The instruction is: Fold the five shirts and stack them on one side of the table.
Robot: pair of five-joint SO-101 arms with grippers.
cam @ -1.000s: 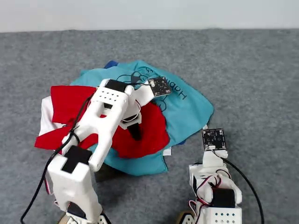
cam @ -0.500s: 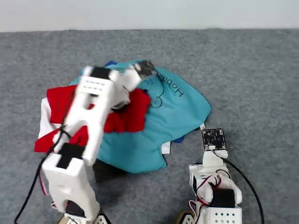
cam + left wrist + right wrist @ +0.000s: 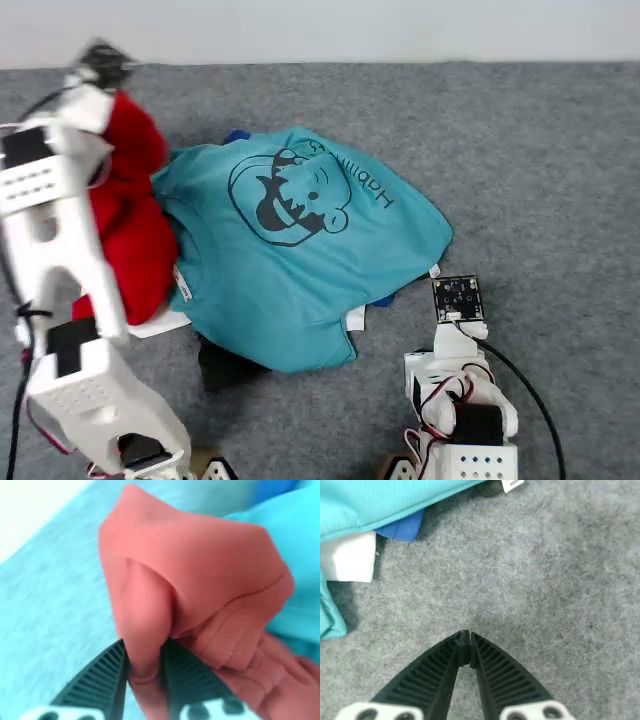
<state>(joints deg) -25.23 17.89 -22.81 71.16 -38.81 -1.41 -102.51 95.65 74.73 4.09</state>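
Pinching red shirt (image 3: 200, 575), left jaws.

Soft, even light falls on the grey table (image 3: 540, 150), probably from overhead, and leaves only faint shadows around the teal shirt (image 3: 300, 260). In the left wrist view the red shirt (image 3: 200, 570) is brightly lit, with shade gathering in its folds.

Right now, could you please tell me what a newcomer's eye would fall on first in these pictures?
The red shirt hangs bunched from the left pincer, which is shut on a fold of it, at the far left of the table. Beside it, a teal shirt with a dark printed figure lies spread out mid-table. The right pincer is shut over the grey surface at the near side.
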